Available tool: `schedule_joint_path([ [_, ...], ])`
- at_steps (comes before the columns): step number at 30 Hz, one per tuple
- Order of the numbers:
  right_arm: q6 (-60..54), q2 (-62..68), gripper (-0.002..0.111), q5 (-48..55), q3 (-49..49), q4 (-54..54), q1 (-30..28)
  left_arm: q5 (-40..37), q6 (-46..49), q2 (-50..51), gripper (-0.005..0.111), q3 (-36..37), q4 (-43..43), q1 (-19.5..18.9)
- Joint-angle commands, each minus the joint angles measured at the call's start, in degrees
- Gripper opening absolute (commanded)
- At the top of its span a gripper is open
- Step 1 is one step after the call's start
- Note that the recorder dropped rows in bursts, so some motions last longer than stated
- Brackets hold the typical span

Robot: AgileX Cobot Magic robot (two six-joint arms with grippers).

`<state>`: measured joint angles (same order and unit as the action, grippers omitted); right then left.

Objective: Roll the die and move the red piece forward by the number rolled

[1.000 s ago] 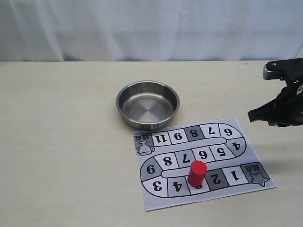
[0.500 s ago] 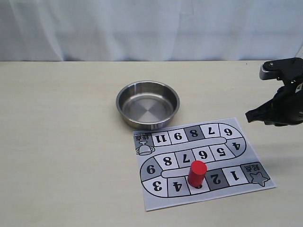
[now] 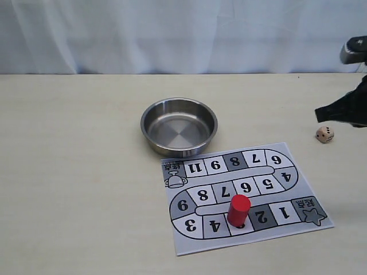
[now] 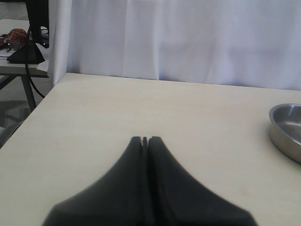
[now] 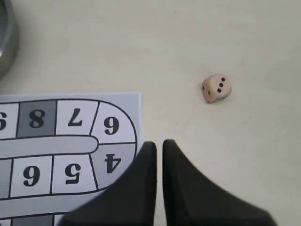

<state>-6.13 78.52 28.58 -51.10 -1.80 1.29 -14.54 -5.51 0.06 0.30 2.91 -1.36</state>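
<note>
The die (image 3: 325,134) lies free on the table to the right of the printed board (image 3: 287,229); the right wrist view shows the die (image 5: 216,88) with a three-pip face showing. The red piece (image 3: 238,209) stands upright on the board's lower row, on the square between 4 and 2. My right gripper (image 3: 319,114) hovers well above and beside the die at the right edge. In its own view the right gripper (image 5: 159,143) has its fingers nearly together with nothing between them. My left gripper (image 4: 145,139) is shut and empty over bare table.
A steel bowl (image 3: 179,127) stands empty behind the board, and its rim shows as the bowl (image 4: 287,129) in the left wrist view. A white curtain backs the table. The board's corner (image 5: 70,141) lies to the left of the right gripper.
The right gripper has pulled back to the right and upward, and the die now shows on the table where the gripper was.
</note>
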Motion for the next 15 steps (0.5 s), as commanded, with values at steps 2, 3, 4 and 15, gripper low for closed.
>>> schedule_joint_path([
  [2, -0.3, -11.2, 0.004, 2.7, -0.2, 1.8, -0.5, 0.7, -0.2, -0.1, 0.0, -0.3, -0.1, 0.0],
  [3, -0.3, -13.5, 0.004, 2.9, -0.2, 2.6, -0.5, 0.7, -0.2, -0.1, 0.0, -0.3, -0.1, 0.0],
  [4, -0.3, -15.9, 0.004, 3.0, -0.2, 3.2, -0.5, 0.7, -0.2, -0.1, 0.0, -0.3, -0.1, 0.0],
  [15, -0.3, -39.3, 0.004, 5.5, -0.2, 7.3, -0.5, 0.7, -0.2, -0.1, 0.0, -0.3, -0.2, 0.0],
])
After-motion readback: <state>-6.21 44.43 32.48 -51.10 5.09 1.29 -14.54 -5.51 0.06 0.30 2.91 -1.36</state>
